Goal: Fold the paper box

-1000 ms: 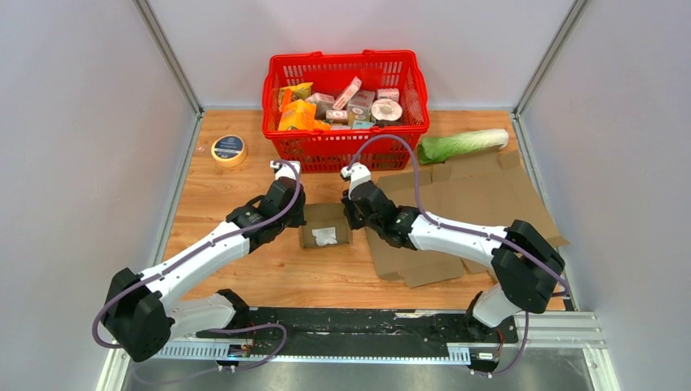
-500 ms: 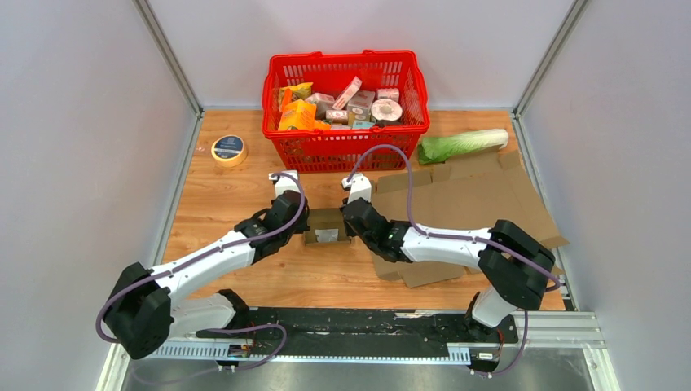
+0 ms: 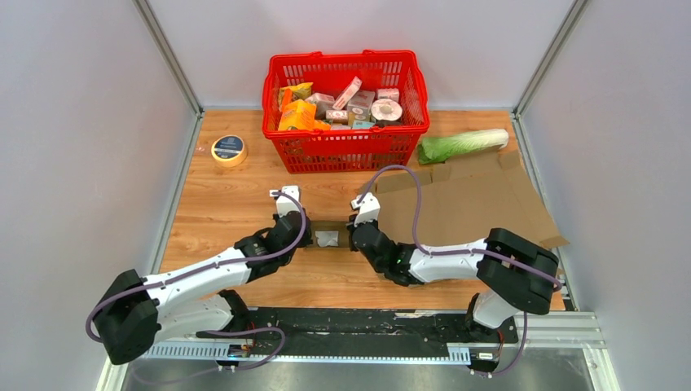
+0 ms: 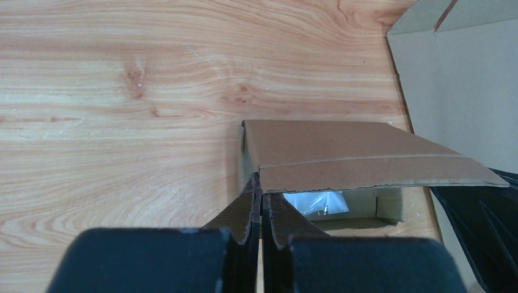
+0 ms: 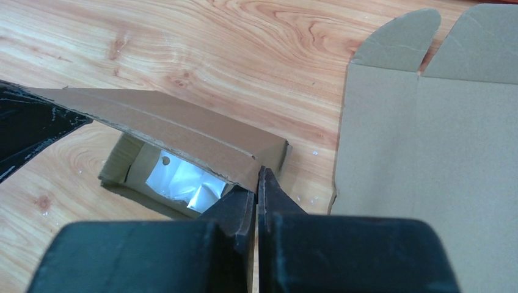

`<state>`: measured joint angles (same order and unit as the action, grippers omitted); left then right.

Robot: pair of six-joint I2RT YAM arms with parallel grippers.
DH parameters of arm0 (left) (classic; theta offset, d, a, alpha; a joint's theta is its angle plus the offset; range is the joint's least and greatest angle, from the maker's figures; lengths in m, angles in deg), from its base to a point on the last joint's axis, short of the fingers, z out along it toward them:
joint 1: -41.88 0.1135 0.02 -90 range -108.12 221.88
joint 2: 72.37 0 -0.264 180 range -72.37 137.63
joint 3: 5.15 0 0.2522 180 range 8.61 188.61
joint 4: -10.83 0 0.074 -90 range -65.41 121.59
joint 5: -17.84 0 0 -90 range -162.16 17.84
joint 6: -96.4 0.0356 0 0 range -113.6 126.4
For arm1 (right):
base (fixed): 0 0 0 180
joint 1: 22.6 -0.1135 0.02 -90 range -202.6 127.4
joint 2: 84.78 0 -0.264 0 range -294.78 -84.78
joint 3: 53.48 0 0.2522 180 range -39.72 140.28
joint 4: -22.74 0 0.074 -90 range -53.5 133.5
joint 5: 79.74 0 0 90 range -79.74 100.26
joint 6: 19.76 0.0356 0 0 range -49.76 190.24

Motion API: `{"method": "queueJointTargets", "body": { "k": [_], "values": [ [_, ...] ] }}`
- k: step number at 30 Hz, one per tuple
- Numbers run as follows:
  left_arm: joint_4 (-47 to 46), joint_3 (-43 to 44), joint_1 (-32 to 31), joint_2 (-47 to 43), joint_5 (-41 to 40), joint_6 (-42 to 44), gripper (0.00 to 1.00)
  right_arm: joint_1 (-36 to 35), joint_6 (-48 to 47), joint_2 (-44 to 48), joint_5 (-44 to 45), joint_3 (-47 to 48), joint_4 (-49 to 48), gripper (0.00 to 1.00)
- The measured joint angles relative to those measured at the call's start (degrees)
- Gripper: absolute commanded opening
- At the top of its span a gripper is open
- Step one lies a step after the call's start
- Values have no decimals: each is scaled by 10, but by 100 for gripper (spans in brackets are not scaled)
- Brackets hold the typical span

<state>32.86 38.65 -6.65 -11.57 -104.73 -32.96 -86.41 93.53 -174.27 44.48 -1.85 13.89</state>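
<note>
The paper box is a small brown cardboard box on the wooden table between my two grippers, with something white and shiny inside. My left gripper is shut on the left corner of its top flap. My right gripper is shut on the right corner of its top flap. In the left wrist view the fingertips meet at the corner of the box's top flap. The right wrist view shows the same: the gripper pinches the corner of the slanting flap.
A large flat cardboard sheet lies just right of the box. A red basket full of groceries stands at the back, with a green cabbage to its right and a tape roll to its left. Grey walls close in both sides.
Both grippers have drawn toward the near edge and the box's flap has come with them. The box now looks shorter from above, its flap leaning over the opening.
</note>
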Motion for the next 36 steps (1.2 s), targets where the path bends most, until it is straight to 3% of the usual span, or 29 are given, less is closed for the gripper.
{"method": "queueJointTargets", "body": {
  "k": [2,3,5,6,8,9,13,19,23,27,33,36],
  "values": [
    [-6,-12,-9,-10,-8,-5,0,-10,0,5,9,-13,-15,13],
    [-8,-17,-14,-15,-13,-7,0,-15,0,7,13,-17,-17,27],
    [-9,-27,-24,-19,-25,-11,0,-25,9,13,19,-23,-12,42],
    [-9,-33,-29,-19,-31,-14,0,-31,13,19,24,-23,8,60],
    [-8,-44,-36,-18,-38,-19,0,-41,34,42,22,-20,67,70],
    [-7,-48,-38,-18,-41,-21,0,-44,45,60,19,-12,120,81],
    [-4,-52,-50,-18,-56,-26,0,-36,91,162,-65,22,326,84],
    [0,-52,-69,-18,-77,-29,0,62,172,275,-236,70,464,94],
    [2,-52,-74,-13,-87,-31,0,108,193,214,-283,140,461,94],
    [5,-52,-75,-4,-89,-32,0,120,165,94,-292,193,421,90],
    [5,-51,-76,7,-91,-32,0,118,109,2,-296,198,374,88],
    [8,-51,-76,7,-89,-32,11,116,97,-3,-298,179,333,87]
  ]
}}
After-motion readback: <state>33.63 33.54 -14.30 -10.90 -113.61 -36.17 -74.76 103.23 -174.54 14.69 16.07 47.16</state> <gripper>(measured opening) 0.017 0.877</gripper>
